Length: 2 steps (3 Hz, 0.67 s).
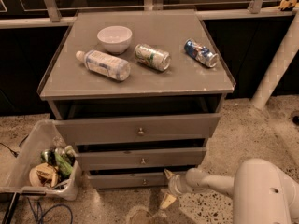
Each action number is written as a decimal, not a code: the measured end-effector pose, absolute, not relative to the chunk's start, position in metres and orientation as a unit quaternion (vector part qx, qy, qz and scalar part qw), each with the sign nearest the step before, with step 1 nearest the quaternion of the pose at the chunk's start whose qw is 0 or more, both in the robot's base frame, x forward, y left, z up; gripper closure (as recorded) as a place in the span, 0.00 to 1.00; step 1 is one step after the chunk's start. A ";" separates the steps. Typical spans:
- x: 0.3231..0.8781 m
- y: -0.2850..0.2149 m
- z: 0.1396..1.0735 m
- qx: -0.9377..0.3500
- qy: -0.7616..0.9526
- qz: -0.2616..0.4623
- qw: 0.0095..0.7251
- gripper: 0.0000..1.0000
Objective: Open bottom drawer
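- The bin, white plastic, stands on the floor at 8 o'clock from the bench. It holds a jumble of crumpled wrappers, something green and what look like cans; the single pieces are hard to tell apart.
- The bowl, white and upright, sits at the back of the bench top.
- The bottle lies on its side at 7 o'clock from the bowl, cap towards 10 o'clock.
- The green can lies on its side at 4 o'clock from the bowl. The blue can lies at 3 o'clock from the green one, near the bench's right edge.
- The top drawer juts out a little, with a dark gap above its front; whatever is inside is hidden.
- The middle drawer sits below it, its inside hidden too.
- The bottom drawer is the lowest and narrowest front, at 6 o'clock under the middle one. It has a small knob at centre, and none of its tray shows.
- The hand hangs low at 4 o'clock from that knob, by the front's right end.
- Its two fingers are spread wide, one towards 12 o'clock and one towards 6, with nothing between them.
- I cannot tell whether the upper fingertip touches the front.
- The arm runs off towards 3 o'clock into a white body cut off at the lower right corner.
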<state>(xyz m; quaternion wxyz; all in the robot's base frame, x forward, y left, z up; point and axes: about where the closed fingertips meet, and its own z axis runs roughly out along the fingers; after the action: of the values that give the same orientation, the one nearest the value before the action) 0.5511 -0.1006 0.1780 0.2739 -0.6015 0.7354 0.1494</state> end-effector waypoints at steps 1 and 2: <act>0.564 -0.115 0.168 -0.584 0.749 0.144 0.276 0.00; 0.564 -0.115 0.168 -0.584 0.749 0.144 0.276 0.00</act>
<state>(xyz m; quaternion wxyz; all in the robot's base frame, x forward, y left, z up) 0.5635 -0.1151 0.1680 0.2764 -0.5842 0.7494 0.1442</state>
